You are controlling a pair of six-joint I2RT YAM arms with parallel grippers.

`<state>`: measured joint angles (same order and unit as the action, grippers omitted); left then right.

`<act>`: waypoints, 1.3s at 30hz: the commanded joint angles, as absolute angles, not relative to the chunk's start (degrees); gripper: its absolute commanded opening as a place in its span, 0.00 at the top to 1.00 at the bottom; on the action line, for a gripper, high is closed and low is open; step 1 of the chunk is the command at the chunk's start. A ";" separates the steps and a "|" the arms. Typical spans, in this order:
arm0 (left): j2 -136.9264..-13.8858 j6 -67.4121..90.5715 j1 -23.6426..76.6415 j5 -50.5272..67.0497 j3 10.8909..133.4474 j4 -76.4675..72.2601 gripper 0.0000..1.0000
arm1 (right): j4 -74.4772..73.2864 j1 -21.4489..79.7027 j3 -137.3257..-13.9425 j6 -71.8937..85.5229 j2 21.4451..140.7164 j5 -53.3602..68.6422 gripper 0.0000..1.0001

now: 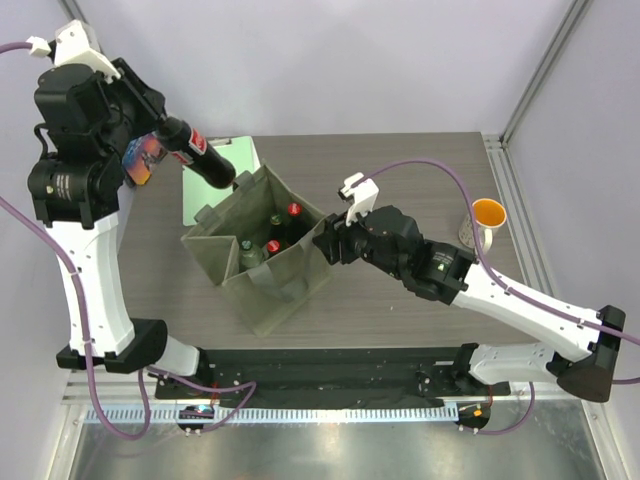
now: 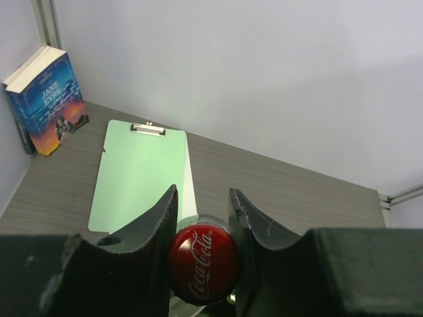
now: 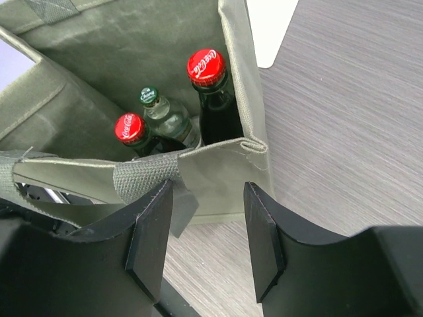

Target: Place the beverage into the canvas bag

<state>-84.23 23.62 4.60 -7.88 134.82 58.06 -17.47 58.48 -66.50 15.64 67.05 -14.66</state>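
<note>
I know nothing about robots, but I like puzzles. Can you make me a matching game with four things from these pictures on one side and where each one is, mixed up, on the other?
Things:
1. green-capped bottle
2. orange mug
3. Jane Eyre book
4. raised cola bottle

Places:
A. clamped in the left pincer
B. standing upright by the left wall
C. inside the canvas bag
D. near the right edge of the table

Pairs: 1-C, 2-D, 3-B, 4-A.
</note>
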 commanded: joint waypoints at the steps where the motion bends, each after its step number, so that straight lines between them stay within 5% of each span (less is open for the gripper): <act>1: -82.27 25.93 5.71 -7.56 140.80 41.48 1.00 | -16.08 58.45 -68.03 16.26 67.50 -14.33 0.48; 29: -75.41 28.21 5.71 -0.18 137.81 44.03 1.00 | -16.70 58.54 -68.73 16.70 68.82 -16.17 0.48; 39: -69.27 28.92 5.89 3.95 124.03 41.66 1.00 | -16.87 58.54 -68.73 17.23 68.20 -16.17 0.48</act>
<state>-73.54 25.39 5.61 0.80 127.22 57.47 -18.48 58.48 -66.54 16.53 68.77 -15.11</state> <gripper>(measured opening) 0.341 0.522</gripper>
